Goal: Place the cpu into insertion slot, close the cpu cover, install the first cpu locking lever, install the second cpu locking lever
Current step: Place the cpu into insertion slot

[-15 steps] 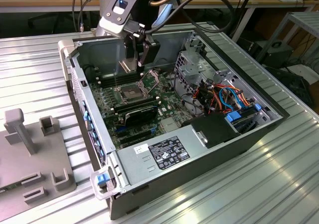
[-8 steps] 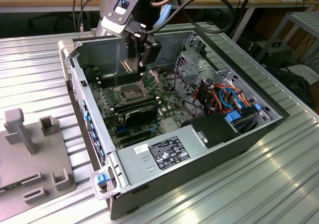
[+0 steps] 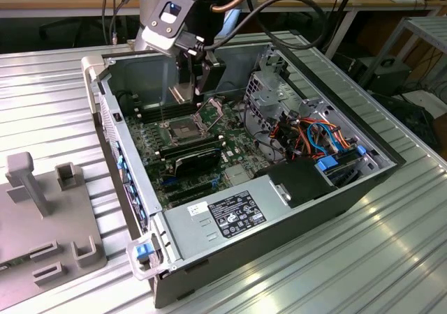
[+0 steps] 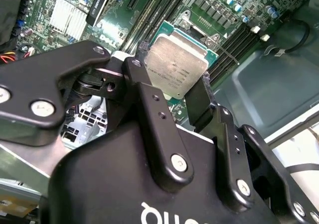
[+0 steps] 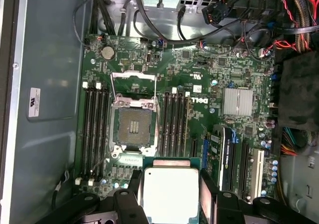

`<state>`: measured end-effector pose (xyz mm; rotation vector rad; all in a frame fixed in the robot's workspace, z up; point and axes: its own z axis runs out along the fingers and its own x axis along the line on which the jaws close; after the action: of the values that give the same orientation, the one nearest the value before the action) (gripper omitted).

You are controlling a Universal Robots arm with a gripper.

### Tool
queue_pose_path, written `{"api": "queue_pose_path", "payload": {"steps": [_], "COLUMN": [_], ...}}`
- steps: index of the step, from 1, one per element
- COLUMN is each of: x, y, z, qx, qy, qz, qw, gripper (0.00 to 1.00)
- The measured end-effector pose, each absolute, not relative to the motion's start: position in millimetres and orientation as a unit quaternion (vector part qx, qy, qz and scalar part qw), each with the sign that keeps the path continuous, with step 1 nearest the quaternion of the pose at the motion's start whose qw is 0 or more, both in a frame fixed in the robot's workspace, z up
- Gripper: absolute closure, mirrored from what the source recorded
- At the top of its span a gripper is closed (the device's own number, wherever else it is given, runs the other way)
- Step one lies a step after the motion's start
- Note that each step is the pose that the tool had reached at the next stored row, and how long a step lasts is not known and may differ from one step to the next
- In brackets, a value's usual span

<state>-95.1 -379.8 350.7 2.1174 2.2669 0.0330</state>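
My gripper (image 3: 189, 84) hangs inside the open computer case, shut on the cpu (image 3: 181, 92), a flat silver-beige square. In both wrist views the cpu (image 5: 169, 194) (image 4: 177, 67) sits clamped between the two black fingers (image 5: 209, 199) (image 4: 149, 109). The insertion slot (image 5: 133, 127) (image 3: 180, 130) lies open on the green motherboard, its dark centre bare. The cpu cover (image 5: 133, 82) (image 3: 211, 111) is flipped up and away from the slot. In the exterior view the cpu hovers above the slot, apart from it.
Long black memory slots (image 5: 97, 134) (image 5: 174, 129) flank the socket. A finned heatsink (image 5: 238, 102) and black expansion cards (image 3: 198, 157) lie close by. A cable bundle (image 3: 314, 136), drive cage (image 3: 269, 91) and power supply (image 3: 230, 213) crowd the case. A grey fixture (image 3: 49, 209) stands outside it.
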Motion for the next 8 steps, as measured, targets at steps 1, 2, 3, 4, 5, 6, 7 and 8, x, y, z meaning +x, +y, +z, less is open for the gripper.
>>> {"api": "queue_pose_path", "payload": {"steps": [1, 2, 3, 4, 5, 6, 7, 8], "x": [-95.0, -95.1, -95.1, -95.1, -95.0, -95.0, -94.7, -94.5], "y": [-379.8, -379.8, -379.8, -379.8, -379.8, -379.6, -379.3, -379.0], "z": [350.0, 348.8, 347.4, 346.3, 345.5, 344.5, 343.8, 343.2], "qx": [0.682, 0.682, 0.682, 0.682, 0.682, 0.682, 0.682, 0.682], "qy": [0.731, 0.731, 0.731, 0.731, 0.731, 0.731, 0.731, 0.731], "qz": [0.011, 0.011, 0.011, 0.011, 0.011, 0.011, 0.011, 0.011], "qw": [0.020, 0.020, 0.020, 0.020, 0.020, 0.020, 0.020, 0.020], "gripper": [0.45, 0.45, 0.45, 0.45, 0.45, 0.45, 0.45, 0.45]}}
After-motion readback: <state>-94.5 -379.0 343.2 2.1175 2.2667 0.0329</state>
